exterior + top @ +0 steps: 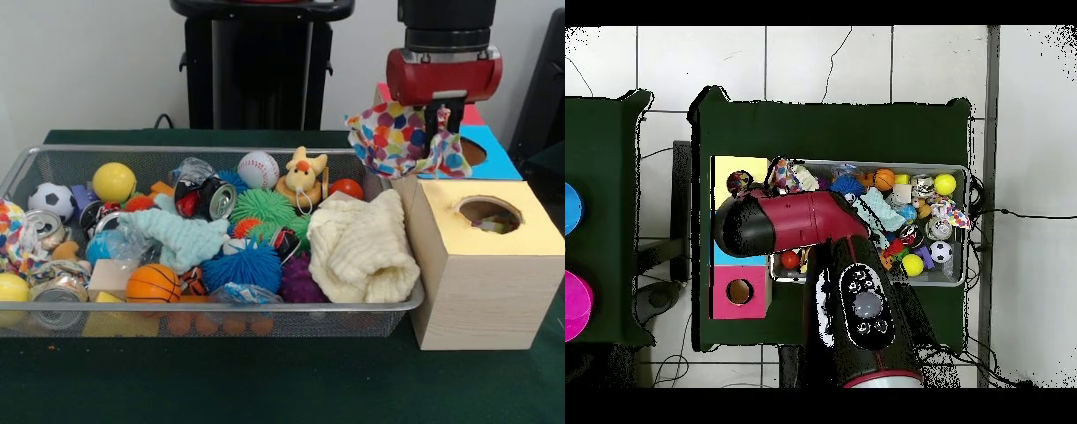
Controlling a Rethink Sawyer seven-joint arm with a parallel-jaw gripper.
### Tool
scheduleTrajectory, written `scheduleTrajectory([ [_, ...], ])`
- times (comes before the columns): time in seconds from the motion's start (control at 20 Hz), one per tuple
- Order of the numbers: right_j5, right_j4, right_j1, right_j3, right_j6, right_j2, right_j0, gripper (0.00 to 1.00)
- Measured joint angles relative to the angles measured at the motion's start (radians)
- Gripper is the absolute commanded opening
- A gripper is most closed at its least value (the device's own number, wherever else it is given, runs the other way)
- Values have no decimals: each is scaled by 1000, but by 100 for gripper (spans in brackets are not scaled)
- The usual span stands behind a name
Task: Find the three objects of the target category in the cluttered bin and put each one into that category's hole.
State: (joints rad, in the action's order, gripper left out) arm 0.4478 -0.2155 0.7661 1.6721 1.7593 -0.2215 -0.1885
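the gripper (439,132), closed on a polka-dot cloth (388,137) and held aloft beside the bin (212,307), looks mid-carry, needing to shift over the yellow box's hole (488,213) before releasing.

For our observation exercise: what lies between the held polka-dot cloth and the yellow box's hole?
Nothing: in the front view, the polka-dot cloth hangs from the gripper, only air above the hole.
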Motion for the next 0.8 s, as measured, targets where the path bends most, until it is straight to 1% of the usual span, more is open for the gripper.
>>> scheduleTrajectory([
  [0.35,-104,55,-44,-2,0,35,29,0],
  [0.4,-133,78,-60,-6,0,51,43,0],
  [0.6,-159,118,-88,-23,0,69,67,0],
  [0.8,-160,157,-110,-39,0,77,85,0],
])
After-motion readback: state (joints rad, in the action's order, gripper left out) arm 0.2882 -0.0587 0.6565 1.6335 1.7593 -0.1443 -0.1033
